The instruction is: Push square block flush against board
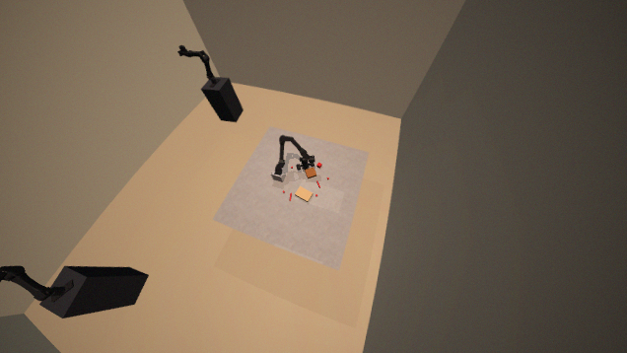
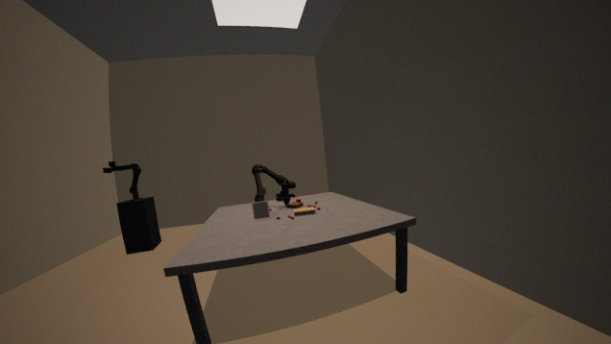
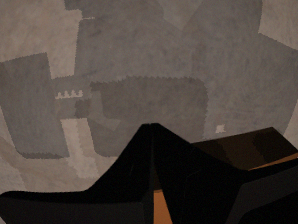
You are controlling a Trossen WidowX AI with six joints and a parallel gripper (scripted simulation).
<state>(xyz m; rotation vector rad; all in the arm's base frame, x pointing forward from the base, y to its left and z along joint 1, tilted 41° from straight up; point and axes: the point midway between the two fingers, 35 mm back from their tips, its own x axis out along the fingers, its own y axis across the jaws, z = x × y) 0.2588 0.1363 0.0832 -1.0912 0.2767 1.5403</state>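
Note:
The square block (image 1: pixel 311 173) (image 2: pixel 296 205) (image 3: pixel 272 141) is orange-brown and lies on the table beside the arm's hand. The board (image 1: pixel 304 194) (image 2: pixel 305 210) is pale yellow and lies flat, with a gap of table between it and the block. My gripper (image 1: pixel 306 169) (image 2: pixel 287 206) (image 3: pixel 149 131) is shut and empty, low down at the block's side away from the board. In the wrist view the fingers cover much of the block; whether they touch it I cannot tell.
A red cube (image 1: pixel 319 165) (image 2: pixel 298 200) lies behind the block. A thin red piece (image 1: pixel 318 184) lies to the right between block and board, and another red stick (image 1: pixel 290 197) (image 2: pixel 291 217) lies left of the board. Several small red bits lie around on the grey table (image 1: pixel 276 222) (image 2: pixel 231 240).

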